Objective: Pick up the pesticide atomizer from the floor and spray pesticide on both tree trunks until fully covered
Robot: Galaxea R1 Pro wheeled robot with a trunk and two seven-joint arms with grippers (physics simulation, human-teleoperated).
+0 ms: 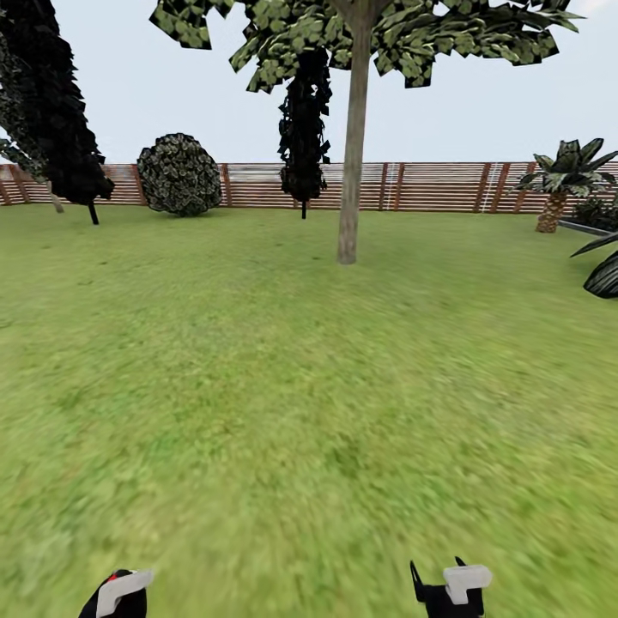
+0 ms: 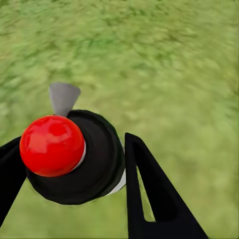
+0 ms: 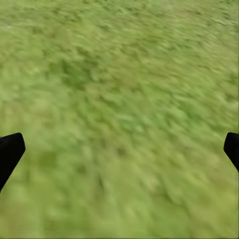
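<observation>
The pesticide atomizer [image 2: 74, 159], a black bottle with a red ball cap and a grey nozzle, sits between the black fingers of my left gripper [image 2: 72, 142], which is shut on it above the grass floor [image 2: 174, 74]. In the head view that gripper [image 1: 118, 594] is at the bottom edge, with a speck of red showing. My right gripper [image 3: 119, 144] is open over bare grass and holds nothing; it shows low in the head view [image 1: 451, 588]. One tree [image 1: 360, 34] stands ahead, its grey-tan tree trunk [image 1: 350, 172] far off across the lawn.
A brown slat fence [image 1: 429, 185] closes the garden at the back. Black cone-shaped trees [image 1: 51, 112] [image 1: 303, 129] and a round bush [image 1: 179, 174] stand along it. A short palm [image 1: 562, 180] and dark leaves [image 1: 601, 275] are at the right. Open lawn lies between me and the trunk.
</observation>
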